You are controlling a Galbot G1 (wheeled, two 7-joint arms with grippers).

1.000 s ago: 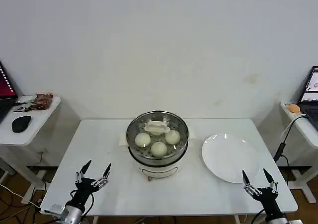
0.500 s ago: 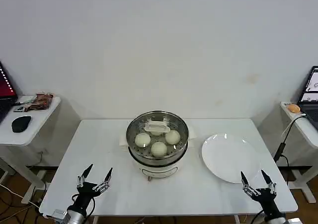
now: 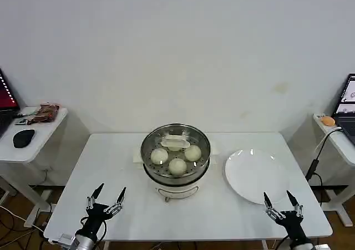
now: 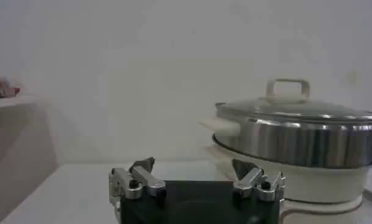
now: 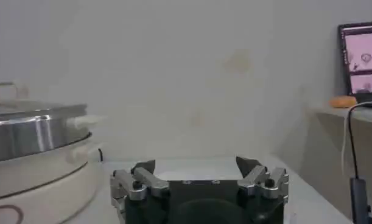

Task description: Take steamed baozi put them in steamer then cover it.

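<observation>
The steamer (image 3: 176, 164) sits mid-table with the cover (image 3: 176, 148) on it, and steamed baozi (image 3: 177, 166) show through the glass. The white plate (image 3: 256, 176) lies bare at its 3 o'clock. The left gripper (image 3: 107, 195) hovers at the steamer's 8 o'clock and the right gripper (image 3: 281, 203) at 4 o'clock, both spread wide and holding nothing.
</observation>
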